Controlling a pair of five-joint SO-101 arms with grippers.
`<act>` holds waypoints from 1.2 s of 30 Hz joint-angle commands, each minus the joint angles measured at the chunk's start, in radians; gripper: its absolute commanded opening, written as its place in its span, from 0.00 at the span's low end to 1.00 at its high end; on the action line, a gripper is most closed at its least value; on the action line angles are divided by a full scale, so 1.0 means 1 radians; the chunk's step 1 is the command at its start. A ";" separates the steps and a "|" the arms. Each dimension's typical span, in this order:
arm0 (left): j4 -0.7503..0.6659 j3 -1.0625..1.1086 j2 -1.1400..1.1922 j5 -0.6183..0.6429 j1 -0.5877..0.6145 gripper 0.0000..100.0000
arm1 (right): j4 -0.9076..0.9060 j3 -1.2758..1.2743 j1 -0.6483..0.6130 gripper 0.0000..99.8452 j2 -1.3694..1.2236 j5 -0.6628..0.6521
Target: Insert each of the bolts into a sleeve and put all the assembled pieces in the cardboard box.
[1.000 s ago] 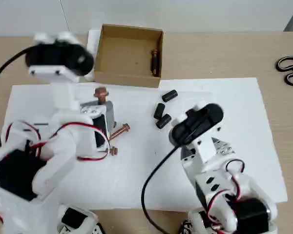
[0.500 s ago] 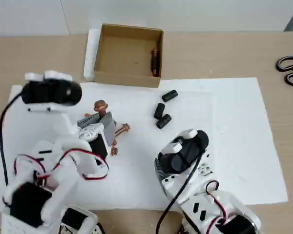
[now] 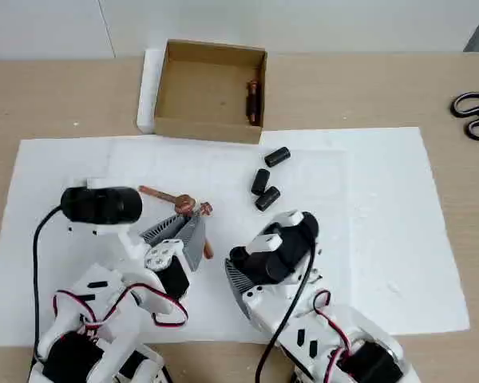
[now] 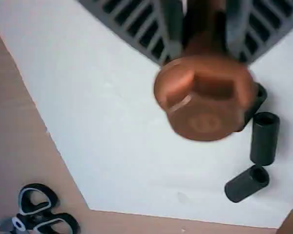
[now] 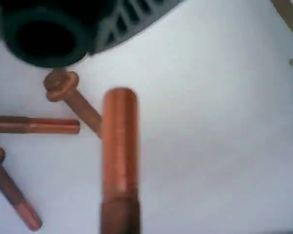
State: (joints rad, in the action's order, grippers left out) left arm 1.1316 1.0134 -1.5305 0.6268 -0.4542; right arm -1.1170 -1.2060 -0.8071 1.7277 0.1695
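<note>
My left gripper [image 3: 185, 233] is shut on a copper bolt [image 4: 203, 100], whose hex head faces the left wrist camera. In the right wrist view that bolt's shaft [image 5: 119, 146] points toward a black sleeve [image 5: 44, 36], which my right gripper [image 3: 238, 276] is shut on. Bolt tip and sleeve mouth are apart and out of line. Loose bolts [image 3: 164, 195] [image 5: 63, 90] lie on the paper beside the left gripper. Three more sleeves [image 3: 265, 180] [image 4: 264, 138] lie farther back. The cardboard box [image 3: 199, 128] holds one assembled piece [image 3: 253, 100].
White paper [image 3: 375, 223] covers the middle of the wooden table. Black scissors [image 3: 473, 114] [image 4: 39, 217] lie at the far right edge. A white foam strip [image 3: 148, 88] sits against the box's left side.
The left arm has drawn back from near the box and come down toward the near edge with the bolt. The right arm has pulled back and swung left toward it.
</note>
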 commanded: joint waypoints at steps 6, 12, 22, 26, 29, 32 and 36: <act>-0.084 -0.002 -0.048 0.002 -0.063 0.00 | 0.093 -0.035 -0.070 0.00 0.002 0.008; -0.141 -0.005 -0.041 0.002 -0.064 0.00 | 0.051 -0.037 -0.073 0.00 0.001 0.008; -0.115 -0.041 -0.041 0.000 -0.068 0.00 | 0.035 -0.031 -0.071 0.00 0.001 0.006; -0.103 -0.038 -0.040 0.003 -0.068 0.00 | 0.067 -0.031 -0.071 0.00 0.001 0.006; -0.101 -0.027 -0.040 0.003 -0.068 0.00 | 0.073 -0.031 -0.074 0.00 0.001 0.006; -0.103 -0.005 -0.040 0.005 -0.068 0.00 | 0.073 -0.031 -0.074 0.00 0.001 0.006; -0.106 0.012 -0.040 0.032 -0.068 0.00 | 0.073 -0.029 -0.076 0.00 0.001 0.008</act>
State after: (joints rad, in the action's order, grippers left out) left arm 1.0273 1.0303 -1.5673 0.6375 -0.5155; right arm -1.0756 -1.2474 -0.8761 1.7246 0.1711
